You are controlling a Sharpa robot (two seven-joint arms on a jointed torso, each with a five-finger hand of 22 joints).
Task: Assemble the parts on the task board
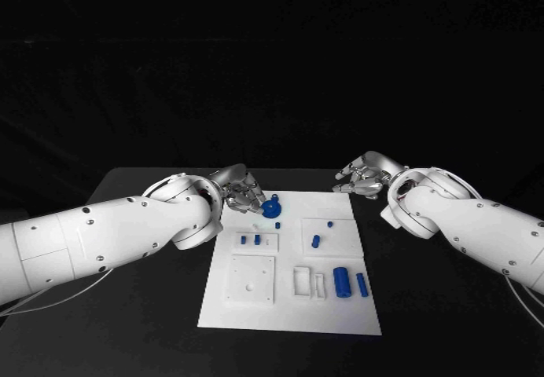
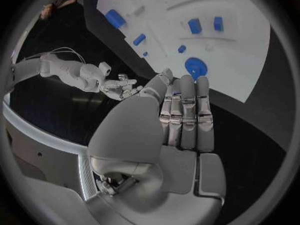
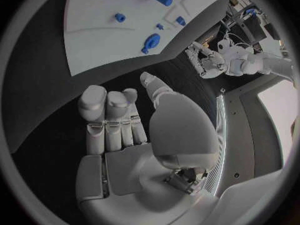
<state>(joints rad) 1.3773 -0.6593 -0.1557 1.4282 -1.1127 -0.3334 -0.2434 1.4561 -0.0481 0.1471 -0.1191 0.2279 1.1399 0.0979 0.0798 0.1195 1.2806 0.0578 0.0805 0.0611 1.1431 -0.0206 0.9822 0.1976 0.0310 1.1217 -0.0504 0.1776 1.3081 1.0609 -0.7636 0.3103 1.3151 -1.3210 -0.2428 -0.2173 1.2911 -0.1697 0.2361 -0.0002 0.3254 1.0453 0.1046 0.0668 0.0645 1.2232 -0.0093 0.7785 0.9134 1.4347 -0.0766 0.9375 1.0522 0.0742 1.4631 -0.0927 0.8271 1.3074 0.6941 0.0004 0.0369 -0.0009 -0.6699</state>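
On the white task board (image 1: 289, 314) most blue parts (image 1: 340, 279) lie loose, and the round blue part (image 1: 272, 207) sits at the far edge just beside the left hand (image 1: 240, 192), so assembly looks barely begun. Both the left and the right hand (image 1: 365, 177) hold nothing, fingers loosely extended.

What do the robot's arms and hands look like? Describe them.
Both arms are glossy white, rounded shells dotted with small dark screws. A thin pale cable trails by the left arm. The left hand and right hand are silver metal, with segmented fingers and smooth grey palm plates.
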